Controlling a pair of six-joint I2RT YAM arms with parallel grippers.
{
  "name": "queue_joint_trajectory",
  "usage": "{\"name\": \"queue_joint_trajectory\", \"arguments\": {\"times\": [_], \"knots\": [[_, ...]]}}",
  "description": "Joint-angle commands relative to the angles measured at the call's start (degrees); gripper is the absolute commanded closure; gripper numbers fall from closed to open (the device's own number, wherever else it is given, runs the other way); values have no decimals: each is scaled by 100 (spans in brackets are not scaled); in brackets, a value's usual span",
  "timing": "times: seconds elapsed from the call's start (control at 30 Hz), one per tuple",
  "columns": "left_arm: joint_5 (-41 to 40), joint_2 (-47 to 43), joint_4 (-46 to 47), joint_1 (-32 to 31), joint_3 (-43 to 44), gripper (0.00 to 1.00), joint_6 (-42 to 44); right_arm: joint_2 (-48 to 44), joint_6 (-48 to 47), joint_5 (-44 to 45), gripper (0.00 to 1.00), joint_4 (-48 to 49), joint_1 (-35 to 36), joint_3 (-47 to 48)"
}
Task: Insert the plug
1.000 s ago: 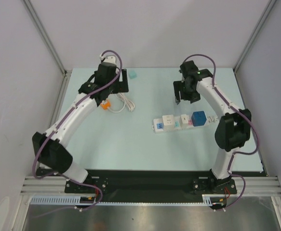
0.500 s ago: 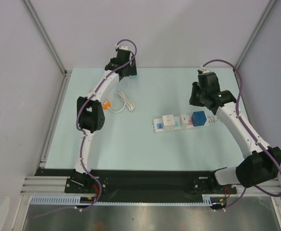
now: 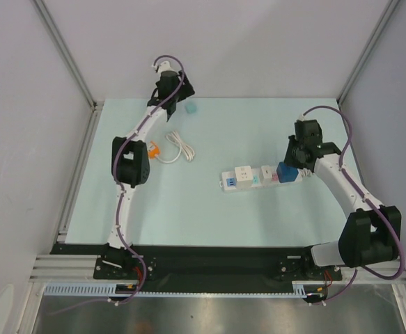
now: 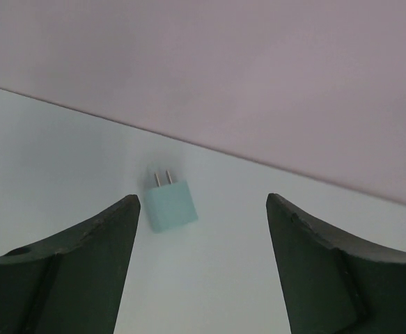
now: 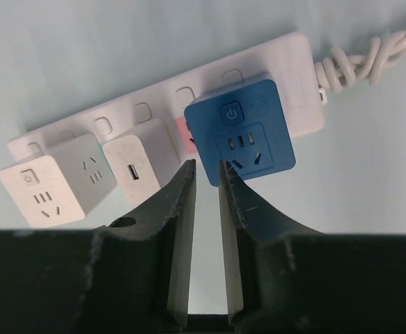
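The plug (image 4: 169, 205) is a small mint block lying flat with two prongs pointing away, near the back wall (image 3: 191, 109). My left gripper (image 4: 203, 199) is open; the plug lies just ahead of its left fingertip (image 4: 122, 216), untouched. In the top view my left gripper (image 3: 179, 103) hovers beside the plug. The white power strip (image 5: 290, 59) carries a blue cube adapter (image 5: 241, 132). My right gripper (image 5: 206, 165) is closed to a slim gap with nothing in it, tips at the blue cube's near left corner (image 3: 287, 171).
Two white cube adapters (image 5: 44, 186) (image 5: 144, 150) sit on the strip's left half. The strip's coiled white cord (image 5: 359, 59) trails off right. A white cable with an orange connector (image 3: 166, 149) lies left of centre. Walls and metal posts enclose the table.
My left arm swung to the back wall over the plug, jaws narrowing slightly. My right arm moved across to the blue cube and its jaws closed almost fully.
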Motion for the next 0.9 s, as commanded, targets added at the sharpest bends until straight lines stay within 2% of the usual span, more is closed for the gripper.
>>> {"name": "queue_joint_trajectory", "arguments": {"times": [0.0, 0.07, 0.2, 0.33, 0.5, 0.57, 0.63, 0.7, 0.77, 0.83, 0.87], "knots": [[261, 465, 676, 353, 135, 22, -1592, -190, 48, -187, 75, 507, -7, 39], [-10, 561, 597, 327, 259, 22, -1856, -251, 57, -239, 74, 586, -7, 39], [-197, 728, 728, 143, 276, 22, -1866, -339, 66, -371, 71, 779, -7, 30], [172, 799, 825, 142, 250, 22, -1902, -208, 57, -547, 68, 965, -7, 29], [488, 597, 983, 142, 92, 21, -1506, 56, 206, -732, 57, 964, 142, 424], [751, 457, 922, 142, -118, 22, -1497, 240, 276, -714, 53, 1157, 334, 653], [1058, 203, 922, 151, -590, 25, -1436, 503, 373, -1160, 52, 1815, 388, 776], [1060, -420, 1027, 151, -1057, 24, -1208, 1109, 539, -1338, 49, 2167, 520, 1320], [877, -1182, 1360, 160, -1918, 23, -1032, 1783, 645, -1181, 48, 2247, 678, 2117], [665, -1493, 1571, 230, -2402, 26, -1040, 2224, 874, -1093, 50, 2449, 819, 2629], [708, -1547, 1581, 274, -2430, 27, -1188, 2418, 918, -1023, 54, 2511, 845, 3040]]}}
